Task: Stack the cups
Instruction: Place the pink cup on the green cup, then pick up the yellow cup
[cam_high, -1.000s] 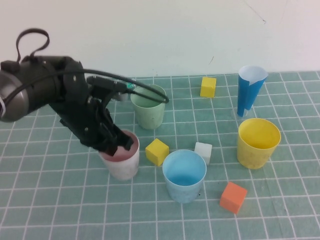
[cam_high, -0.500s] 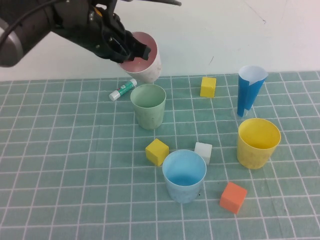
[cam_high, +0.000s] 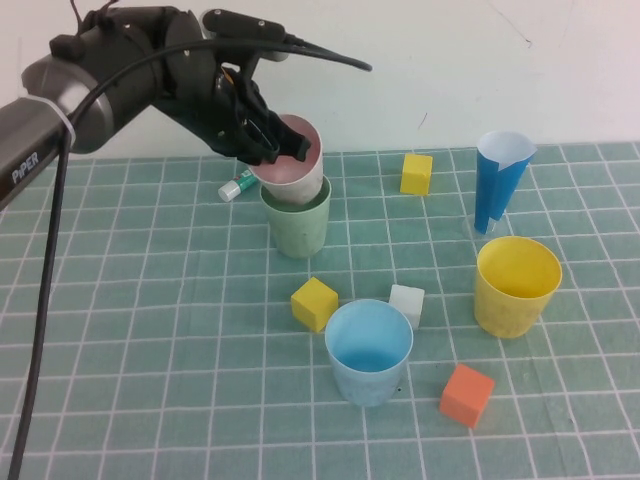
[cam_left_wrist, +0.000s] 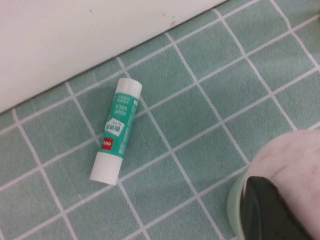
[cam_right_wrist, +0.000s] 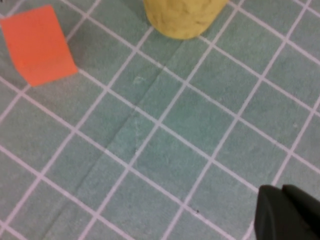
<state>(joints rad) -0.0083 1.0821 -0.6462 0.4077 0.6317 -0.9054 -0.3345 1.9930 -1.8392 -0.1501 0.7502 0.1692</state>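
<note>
My left gripper (cam_high: 270, 142) is shut on the rim of the pink cup (cam_high: 297, 168) and holds it tilted, with its base inside the pale green cup (cam_high: 298, 230) at the back of the mat. In the left wrist view one dark finger (cam_left_wrist: 267, 210) lies against the pink cup (cam_left_wrist: 295, 165) over the green rim (cam_left_wrist: 235, 200). The light blue cup (cam_high: 368, 350) stands front centre and the yellow cup (cam_high: 516, 285) stands on the right. My right gripper (cam_right_wrist: 287, 212) is shut and empty, high over the mat near the yellow cup (cam_right_wrist: 182, 17); it is outside the high view.
A green-and-white glue stick (cam_high: 238, 185) lies behind the green cup by the wall. A yellow cube (cam_high: 314, 303), a white cube (cam_high: 406, 304), an orange cube (cam_high: 466, 394), a second yellow cube (cam_high: 416, 173) and a blue-and-white paper cone (cam_high: 500, 180) stand around the cups.
My left gripper lifted the pink cup off the mat at the front left, carried it up and back, then lowered it into the green cup.
</note>
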